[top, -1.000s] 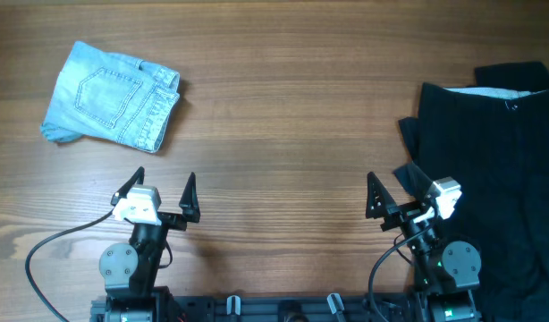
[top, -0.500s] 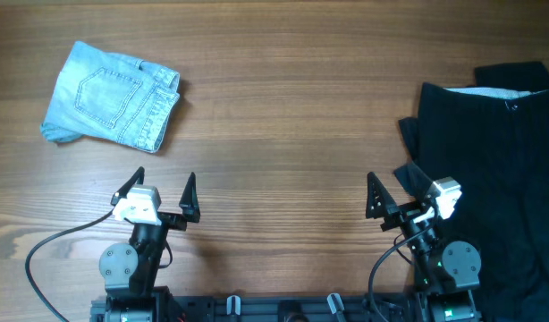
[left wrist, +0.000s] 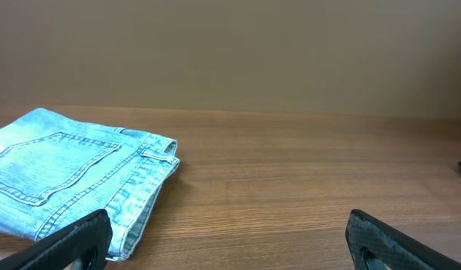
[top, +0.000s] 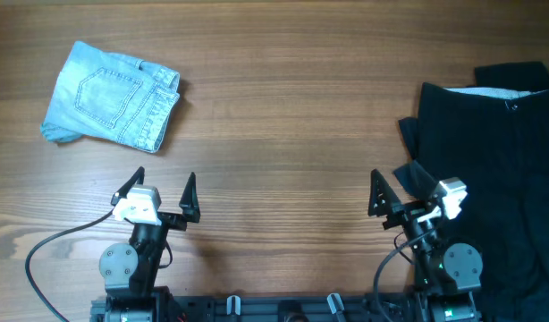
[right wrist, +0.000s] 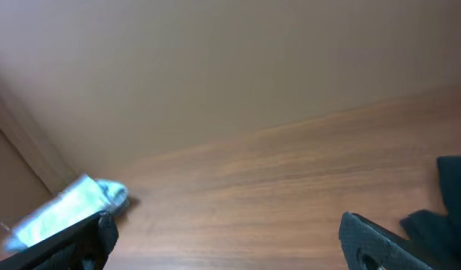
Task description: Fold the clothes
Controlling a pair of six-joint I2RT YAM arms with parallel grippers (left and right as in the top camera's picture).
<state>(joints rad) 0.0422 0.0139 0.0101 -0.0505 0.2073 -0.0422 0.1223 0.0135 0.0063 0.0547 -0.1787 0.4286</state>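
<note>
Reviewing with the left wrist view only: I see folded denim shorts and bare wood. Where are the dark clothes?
Observer: The black clothes lie at the right end of the table, beside the right gripper.
Operator: Is it holding any?
Observer: No, its jaws stand open and empty.
Operator: Are they folded?
Observer: Not neatly; they lie spread, a pale waistband lining showing.
</note>
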